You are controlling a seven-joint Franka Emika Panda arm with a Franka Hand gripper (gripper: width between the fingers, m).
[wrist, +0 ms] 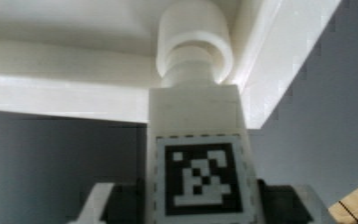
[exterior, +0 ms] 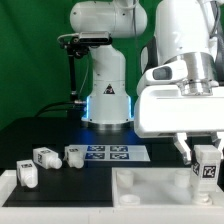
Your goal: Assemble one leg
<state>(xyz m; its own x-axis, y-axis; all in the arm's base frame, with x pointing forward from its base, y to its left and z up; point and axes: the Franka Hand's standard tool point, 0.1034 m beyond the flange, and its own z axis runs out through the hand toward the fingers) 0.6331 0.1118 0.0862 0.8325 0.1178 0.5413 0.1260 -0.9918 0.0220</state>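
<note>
Gripping the leg (exterior: 208, 168) by the flat sides flanking its tag, my gripper (exterior: 204, 156) is clamped on it, upright over the tabletop panel (exterior: 150, 186) at the desk's front corner on the exterior view's right. I judge it light, rigid, slick plastic, best held on the square body, clear of the round peg (wrist: 192, 62).

Upright tagged leg (exterior: 209, 168) in the pincer (exterior: 205, 158), over the white panel (exterior: 150, 190).

Robot lab: Franka arm (exterior: 105, 72), marker board (exterior: 108, 153)
</note>
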